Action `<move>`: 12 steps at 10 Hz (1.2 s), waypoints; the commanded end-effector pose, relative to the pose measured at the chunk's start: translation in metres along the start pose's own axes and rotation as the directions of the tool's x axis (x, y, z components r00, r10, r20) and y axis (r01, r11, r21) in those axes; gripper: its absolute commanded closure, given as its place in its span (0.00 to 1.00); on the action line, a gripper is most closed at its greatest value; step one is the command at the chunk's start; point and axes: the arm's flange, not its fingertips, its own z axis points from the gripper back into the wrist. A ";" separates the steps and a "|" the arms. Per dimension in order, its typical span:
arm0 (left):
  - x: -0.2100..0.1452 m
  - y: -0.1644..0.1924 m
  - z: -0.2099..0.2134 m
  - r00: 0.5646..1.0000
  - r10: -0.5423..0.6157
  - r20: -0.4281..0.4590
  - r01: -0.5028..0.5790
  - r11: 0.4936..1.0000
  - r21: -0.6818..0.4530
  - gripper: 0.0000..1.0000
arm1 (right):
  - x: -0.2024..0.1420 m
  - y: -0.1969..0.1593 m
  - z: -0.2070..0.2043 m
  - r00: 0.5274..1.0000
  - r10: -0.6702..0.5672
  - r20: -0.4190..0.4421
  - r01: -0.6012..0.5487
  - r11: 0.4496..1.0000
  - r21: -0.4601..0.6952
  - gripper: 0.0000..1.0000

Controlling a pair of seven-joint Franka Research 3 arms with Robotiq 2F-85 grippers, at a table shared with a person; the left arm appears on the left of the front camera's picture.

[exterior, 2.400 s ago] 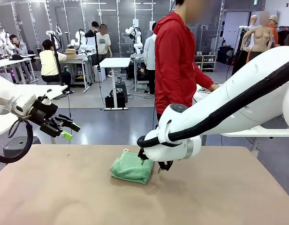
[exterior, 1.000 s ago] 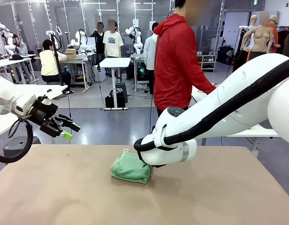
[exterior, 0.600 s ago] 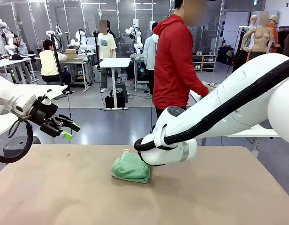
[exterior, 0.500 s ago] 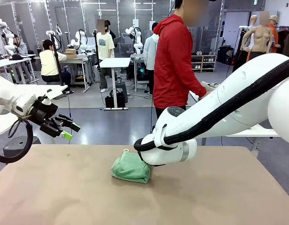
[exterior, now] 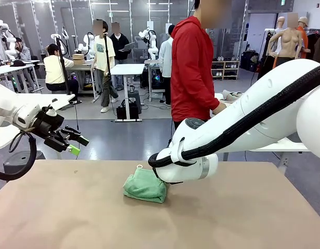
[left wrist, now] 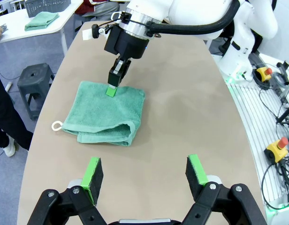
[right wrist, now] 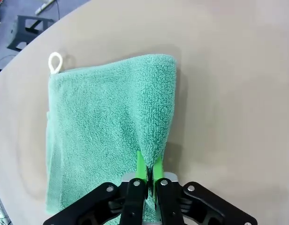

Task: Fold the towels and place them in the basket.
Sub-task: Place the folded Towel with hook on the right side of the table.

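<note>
Towel [exterior: 145,185] folded, roughly square, loop [exterior: 139,167] toward person [exterior: 194,67].

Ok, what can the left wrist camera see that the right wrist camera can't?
Left wrist view: the open left gripper, a second green towel on a far white table. Right wrist view: the right gripper close up, shut on an edge of the folded green towel. Both: that towel, its white loop, the tan table, a stool by it.
</note>
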 end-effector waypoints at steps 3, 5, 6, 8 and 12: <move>0.001 0.000 0.001 1.000 -0.008 -0.017 0.007 1.000 -0.005 0.11 | 0.053 -0.054 0.014 0.994 0.055 0.095 -0.051 0.998 -0.040 0.95; 0.001 0.000 0.001 1.000 -0.008 -0.017 0.007 1.000 -0.005 0.11 | 0.088 -0.097 0.012 0.983 0.161 0.092 -0.155 0.986 -0.067 0.95; 0.001 0.000 0.001 1.000 -0.008 -0.017 0.007 1.000 -0.005 0.11 | 0.105 -0.124 0.014 0.976 0.209 0.057 -0.205 0.977 -0.062 0.95; 0.001 0.000 0.001 1.000 -0.008 -0.017 0.007 1.000 -0.005 0.11 | 0.129 -0.176 0.040 0.956 0.292 0.027 -0.292 0.956 -0.019 0.95; 0.001 0.000 0.001 1.000 -0.008 -0.017 0.007 1.000 -0.005 0.11 | 0.157 -0.273 0.085 0.932 0.362 -0.015 -0.363 0.930 -0.063 0.95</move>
